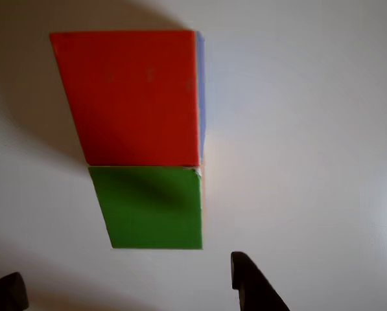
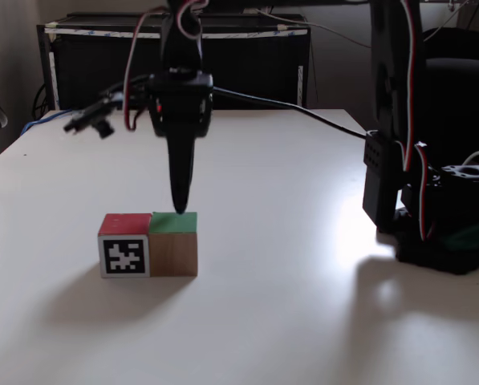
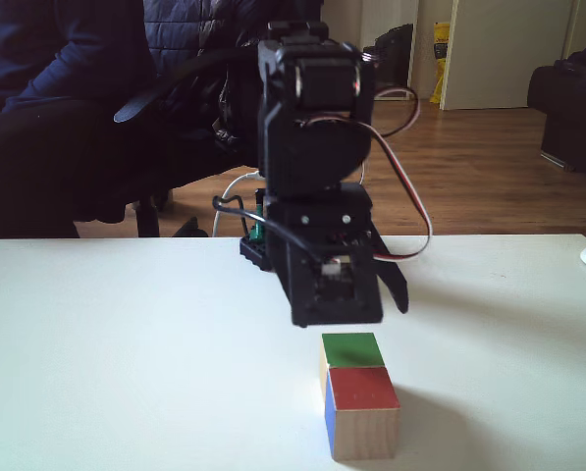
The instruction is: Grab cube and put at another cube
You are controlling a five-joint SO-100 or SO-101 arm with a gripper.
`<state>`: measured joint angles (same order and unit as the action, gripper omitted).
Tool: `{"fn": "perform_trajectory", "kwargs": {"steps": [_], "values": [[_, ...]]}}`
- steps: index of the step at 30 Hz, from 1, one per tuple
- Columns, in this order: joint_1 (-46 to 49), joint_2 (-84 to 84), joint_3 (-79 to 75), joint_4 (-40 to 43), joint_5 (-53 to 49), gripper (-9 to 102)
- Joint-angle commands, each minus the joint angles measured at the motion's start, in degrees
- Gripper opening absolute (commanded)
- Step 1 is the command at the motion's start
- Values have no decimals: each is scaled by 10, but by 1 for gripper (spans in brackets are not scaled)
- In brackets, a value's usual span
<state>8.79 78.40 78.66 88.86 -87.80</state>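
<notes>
On the worktop [image 2: 303, 241]: the cube [image 2: 174, 242] sits green face up, flush against the other cube [image 2: 125, 245], which shows a red top and a marker face in a fixed view.
Contact: the two touch along one full edge; in the other view the green face [image 1: 151, 207] meets the red face [image 1: 131, 97] with no gap and a thin blue side showing on the right.
End effector [image 2: 180, 210]: fingers apart, empty, clear of both cubes; in the other view the two dark fingertips [image 1: 248, 275] sit just beyond the green face, on either side of open worktop.
Height: judged just above the green cube, tip close to its far top edge in a fixed view; contact cannot be told.
Step in hand: judged to be the descent to the green cube.
Method: lower straight down around the green cube before closing; keep the fingers spread so that neither pad drags the green cube.
Risk: a swing toward the cubes would break the joint or turn one of them.
Check: green and red tops should stay aligned, as another fixed view shows the cube [image 3: 351, 350] butted to its neighbour [image 3: 363, 412].
</notes>
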Motion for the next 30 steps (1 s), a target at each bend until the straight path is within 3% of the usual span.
{"fn": "perform_trajectory", "kwargs": {"steps": [1,30], "values": [[-11,-3,1,-8,9,48],[-23,-70,-30,-32,25,47]]}}
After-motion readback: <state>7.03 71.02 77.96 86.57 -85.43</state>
